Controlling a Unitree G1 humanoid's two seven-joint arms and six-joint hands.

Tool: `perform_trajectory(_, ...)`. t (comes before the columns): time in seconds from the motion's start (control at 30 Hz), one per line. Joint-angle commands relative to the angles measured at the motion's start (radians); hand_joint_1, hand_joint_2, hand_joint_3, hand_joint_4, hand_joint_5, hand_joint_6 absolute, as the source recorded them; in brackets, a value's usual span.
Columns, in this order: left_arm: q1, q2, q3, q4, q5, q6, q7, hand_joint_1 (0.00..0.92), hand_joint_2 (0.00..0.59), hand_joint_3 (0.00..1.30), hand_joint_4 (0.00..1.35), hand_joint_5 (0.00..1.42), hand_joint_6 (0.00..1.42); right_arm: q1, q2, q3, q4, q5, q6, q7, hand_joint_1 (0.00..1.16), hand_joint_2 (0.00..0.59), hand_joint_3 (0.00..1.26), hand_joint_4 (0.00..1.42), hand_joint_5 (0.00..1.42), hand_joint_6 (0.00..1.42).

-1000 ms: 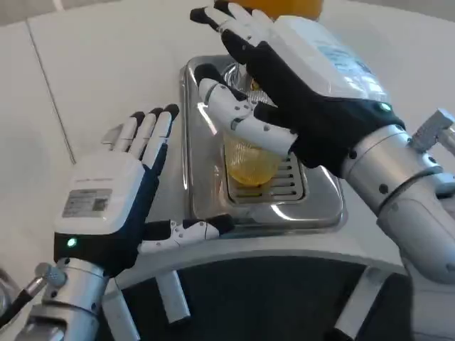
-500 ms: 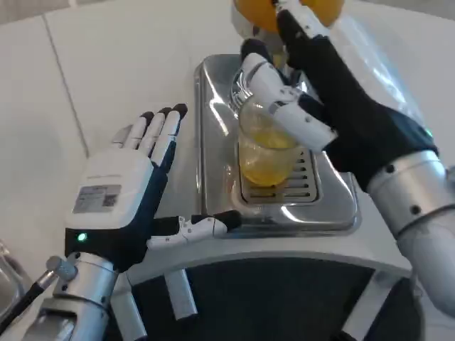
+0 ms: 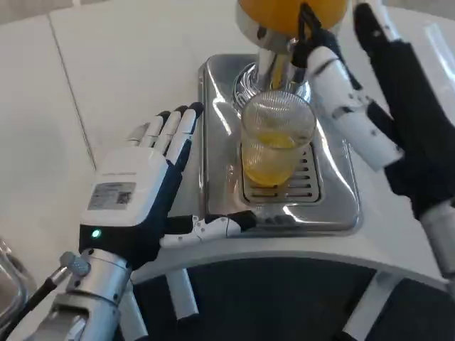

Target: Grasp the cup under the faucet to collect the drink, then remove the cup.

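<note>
A clear ribbed cup (image 3: pixel 276 145) is seen standing upright on the slotted grate of a shiny metal drip tray (image 3: pixel 213 153), in the middle of the scene. The bottom part of the cup is filled with a yellow drink. Just behind the cup, on the far side, a silver faucet (image 3: pixel 274 60) is seen, and an orange tank (image 3: pixel 284 11) is found on top of it at the far edge. The tray is set on a white table (image 3: pixel 121 71). The right hand (image 3: pixel 370 106) is held up on the right of the cup, close beside it. Its fingers are stretched out and spread apart, and nothing is held in them; one white finger (image 3: pixel 348 106) is pointed toward the faucet, near the cup's rim, but whether the cup is touched cannot be told. The left hand (image 3: pixel 146 192) is held flat above the table to the left of the tray, with its fingers straight and pointed to the far side. Its thumb (image 3: pixel 213 227) is stuck out to the right along the near edge of the tray. Nothing is held in this hand either.
</note>
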Motion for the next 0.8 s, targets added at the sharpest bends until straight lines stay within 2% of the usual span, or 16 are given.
perform_trajectory(0.03,-0.019,-0.009,-0.030,0.019,-0.004,-0.021,0.009,0.103,0.045,0.00,0.00,0.03,0.08,0.097,-0.058,-0.043,-0.086,0.013,-0.057,0.040,0.15,0.532,0.00,0.00,0.00,0.00)
perform_trajectory(0.1,-0.034,-0.017,-0.041,0.036,-0.005,-0.023,0.015,0.103,0.045,0.00,0.00,0.03,0.08,0.136,-0.074,-0.078,-0.097,0.034,-0.108,0.060,0.17,0.543,0.00,0.00,0.00,0.00)
perform_trajectory(0.2,-0.055,-0.033,-0.052,0.057,-0.004,-0.024,0.026,0.103,0.045,0.00,0.00,0.03,0.08,0.248,-0.083,-0.198,-0.098,0.095,-0.279,0.073,0.20,0.530,0.00,0.00,0.00,0.00)
perform_trajectory(0.23,-0.062,-0.039,-0.054,0.064,-0.006,-0.027,0.031,0.103,0.045,0.00,0.00,0.03,0.08,0.305,-0.077,-0.250,-0.098,0.126,-0.350,0.070,0.20,0.529,0.00,0.00,0.00,0.00)
perform_trajectory(0.3,-0.075,-0.047,-0.058,0.076,-0.010,-0.030,0.039,0.103,0.045,0.00,0.00,0.04,0.08,0.386,-0.057,-0.321,-0.098,0.173,-0.454,0.069,0.20,0.527,0.00,0.00,0.00,0.00)
perform_trajectory(0.43,-0.092,-0.053,-0.064,0.099,-0.020,-0.030,0.048,0.103,0.046,0.00,0.00,0.04,0.09,0.532,-0.042,-0.419,-0.098,0.253,-0.623,0.062,0.21,0.526,0.00,0.00,0.00,0.00)
perform_trajectory(0.53,-0.100,-0.055,-0.064,0.108,-0.030,-0.027,0.055,0.103,0.046,0.00,0.00,0.05,0.09,0.643,-0.042,-0.469,-0.098,0.300,-0.733,0.057,0.21,0.525,0.00,0.00,0.00,0.00)
perform_trajectory(0.6,-0.103,-0.054,-0.061,0.113,-0.036,-0.028,0.056,0.103,0.048,0.00,0.00,0.05,0.09,0.691,-0.045,-0.493,-0.098,0.320,-0.778,0.054,0.21,0.525,0.00,0.00,0.00,0.00)
perform_trajectory(0.7,-0.111,-0.054,-0.055,0.131,-0.056,-0.038,0.059,0.103,0.050,0.00,0.00,0.05,0.09,0.768,-0.073,-0.528,-0.098,0.337,-0.841,0.054,0.21,0.525,0.00,0.00,0.00,0.00)
perform_trajectory(0.8,-0.112,-0.068,-0.042,0.154,-0.101,-0.059,0.083,0.103,0.050,0.00,0.00,0.06,0.10,0.814,-0.111,-0.546,-0.098,0.338,-0.872,0.057,0.22,0.529,0.00,0.00,0.00,0.00)
